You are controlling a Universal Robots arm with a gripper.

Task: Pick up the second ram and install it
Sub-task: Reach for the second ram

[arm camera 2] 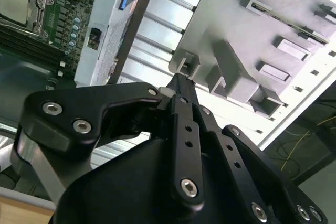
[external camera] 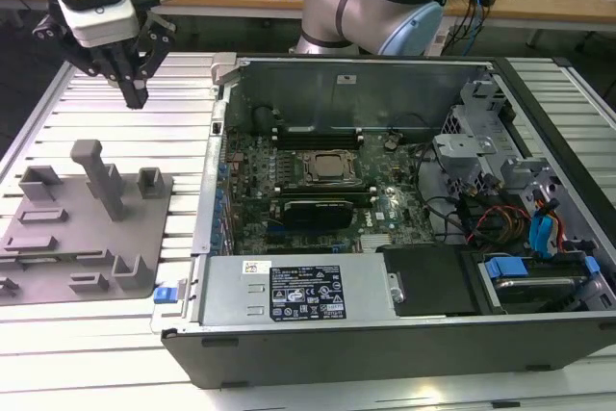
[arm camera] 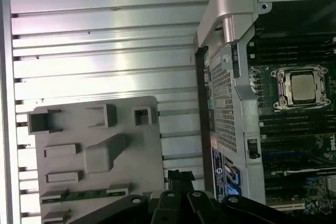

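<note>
The open computer case (external camera: 385, 334) takes up most of the table, its motherboard (external camera: 318, 180) facing up. On the exterior view's left sits the grey fixture tray (external camera: 144, 228) with its upright post (external camera: 96, 175). The gripper (external camera: 136, 95) hangs above the tray's far edge, claw pinched together on nothing. The second ram (arm camera: 86, 194), a thin green stick, lies in a slot toward the tray's near side, well apart from the claw. My worry: coming down with the claw together would jab the board, and the post could snag a finger. A skewed pinch would tilt the stick.
</note>
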